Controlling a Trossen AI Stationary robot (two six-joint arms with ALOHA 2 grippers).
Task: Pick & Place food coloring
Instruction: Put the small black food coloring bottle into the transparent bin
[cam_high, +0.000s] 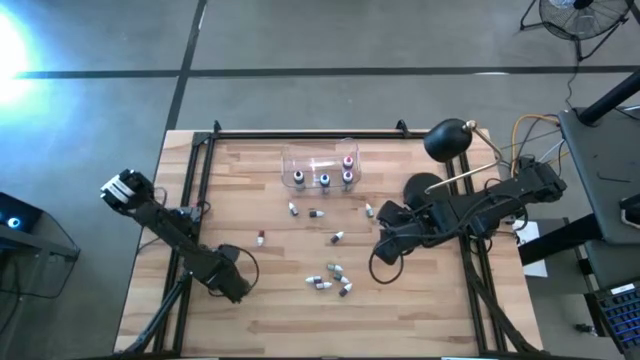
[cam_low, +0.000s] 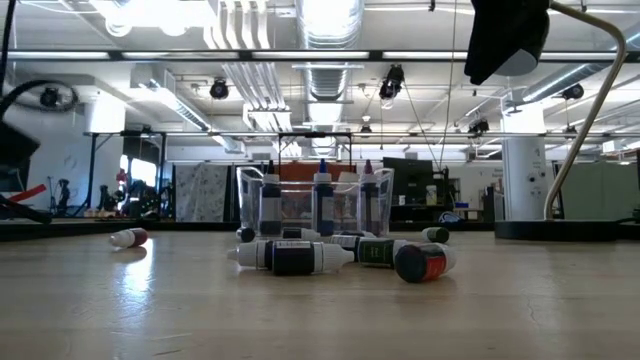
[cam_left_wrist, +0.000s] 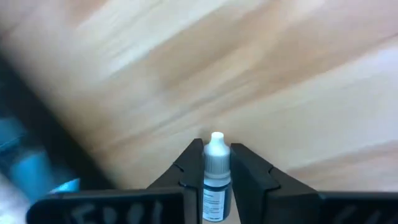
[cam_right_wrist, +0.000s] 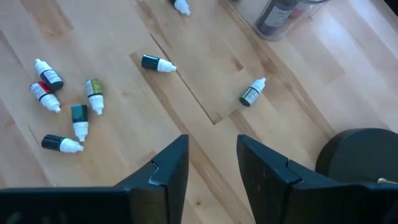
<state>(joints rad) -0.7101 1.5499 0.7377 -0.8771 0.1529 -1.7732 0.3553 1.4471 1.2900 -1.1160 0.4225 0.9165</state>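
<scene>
Food coloring bottle (cam_left_wrist: 216, 171) in left end effector (cam_left_wrist: 216, 163)

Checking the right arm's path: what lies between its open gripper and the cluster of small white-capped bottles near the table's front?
Only bare wooden tabletop separates the right gripper from the bottle cluster, as the right wrist view shows.

Wood slat table (cam_high: 270, 310): clear box (cam_high: 320, 168) near far edge w/ upright bottles; loose food coloring bottles (cam_high: 330, 278) scattered mid-table; round black lamp base (cam_high: 422, 187) at right.
</scene>
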